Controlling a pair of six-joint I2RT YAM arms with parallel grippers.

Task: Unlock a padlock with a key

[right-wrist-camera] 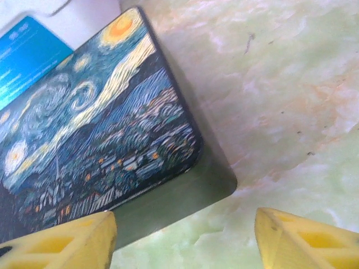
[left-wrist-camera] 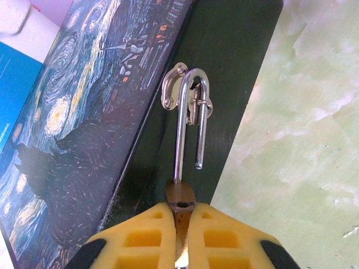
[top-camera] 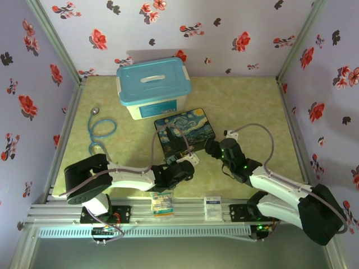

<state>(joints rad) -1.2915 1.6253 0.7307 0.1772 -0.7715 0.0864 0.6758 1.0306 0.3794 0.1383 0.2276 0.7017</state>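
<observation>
Left claw (left-wrist-camera: pixel 179 216) was clamped on the padlock (left-wrist-camera: pixel 179 196). Both yellow fingers (left-wrist-camera: pixel 146 235) pressed against the brass body, which showed only as a narrow strip between their tips. From the body the silver shackle (left-wrist-camera: pixel 180 134) ran toward 12 o'clock, curved over through the staple of the hasp (left-wrist-camera: pixel 173 89), and descended toward 6 o'clock. Its free leg ended in open air, clear of the body, so the shackle stood open. The hasp was fixed to the dark side wall of the painted box (left-wrist-camera: pixel 84 129). The box's Starry Night lid lay at 9 o'clock of the shackle, and the green marbled table (left-wrist-camera: pixel 303 140) lay at 3 o'clock.

Right claw (right-wrist-camera: pixel 185 218) stood with its fingers wide apart. In its wrist view one yellow finger sat at 7 o'clock and the other at 5 o'clock. The gap between them showed bare table and the rounded corner of the painted box.

In the overhead view the right claw sat just beside the box's 4 o'clock corner. The left claw met the box's near edge at 6 o'clock, with the padlock at that edge. A white container with a blue lid (top-camera: pixel 152 87) stood just beside the box at 11 o'clock. A coiled blue stethoscope (top-camera: pixel 102 128) lay at 9 o'clock of the box, well apart from it.
</observation>
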